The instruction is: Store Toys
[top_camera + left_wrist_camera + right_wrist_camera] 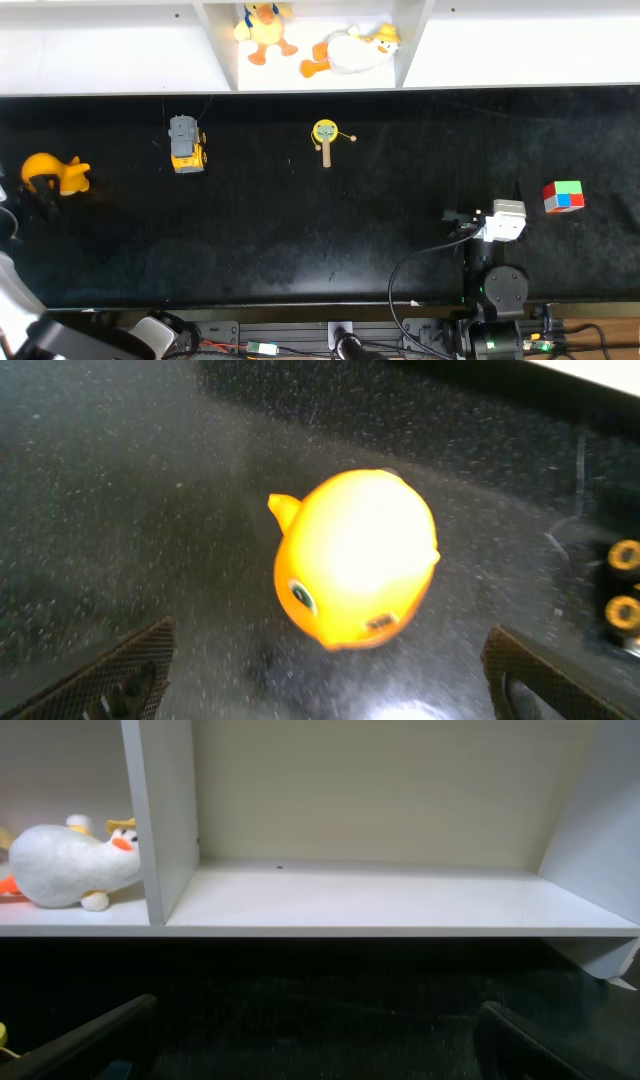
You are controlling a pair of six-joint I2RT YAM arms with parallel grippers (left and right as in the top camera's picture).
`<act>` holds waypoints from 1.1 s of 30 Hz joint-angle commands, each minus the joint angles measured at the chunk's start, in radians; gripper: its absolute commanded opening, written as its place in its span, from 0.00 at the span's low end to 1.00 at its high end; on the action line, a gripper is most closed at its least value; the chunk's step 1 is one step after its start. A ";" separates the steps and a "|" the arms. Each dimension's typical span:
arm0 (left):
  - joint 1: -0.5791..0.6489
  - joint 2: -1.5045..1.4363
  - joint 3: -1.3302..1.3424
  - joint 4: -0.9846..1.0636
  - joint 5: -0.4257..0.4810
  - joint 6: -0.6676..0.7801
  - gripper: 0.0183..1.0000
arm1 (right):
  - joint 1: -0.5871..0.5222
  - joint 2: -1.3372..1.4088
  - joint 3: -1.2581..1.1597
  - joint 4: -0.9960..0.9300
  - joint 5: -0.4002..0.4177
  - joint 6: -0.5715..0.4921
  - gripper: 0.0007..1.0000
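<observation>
Seen from above, the black table (300,250) carries an orange toy animal (57,172) at 9 o'clock, a yellow-and-grey toy truck (186,144) toward 10 o'clock, a small yellow rattle drum (325,136) near 12 o'clock and a colour cube (563,196) at 3 o'clock. Along the far edge runs a white shelf (120,60). Its middle compartment holds a yellow plush duck (264,28) and, just beside it, a white plush duck (352,50) lying on its side. The left gripper (35,195) sits at the orange toy's 7 o'clock, and the right gripper (465,220) stands at about 4 o'clock, well apart from the cube.

From the left wrist, the orange toy animal lies on the table ahead of the left gripper's fingers (120,670), which are spread wide with nothing between them. The truck's yellow wheels show near the edge.

From the right wrist, the right gripper's fingers (90,1040) are likewise spread wide and hold nothing. They face a bare shelf compartment, with the white plush duck in the next one.
</observation>
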 commanded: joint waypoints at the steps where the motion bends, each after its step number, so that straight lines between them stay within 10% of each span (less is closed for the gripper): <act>1: -0.032 0.054 0.024 0.051 -0.010 0.019 1.00 | 0.004 -0.007 -0.014 0.001 -0.006 0.003 0.99; 22: -0.111 0.126 0.024 0.116 -0.087 0.120 1.00 | 0.004 -0.007 -0.014 0.001 -0.006 0.003 1.00; 33: -0.111 0.122 0.024 0.119 -0.085 0.119 0.45 | 0.004 -0.007 -0.014 0.001 -0.006 0.003 1.00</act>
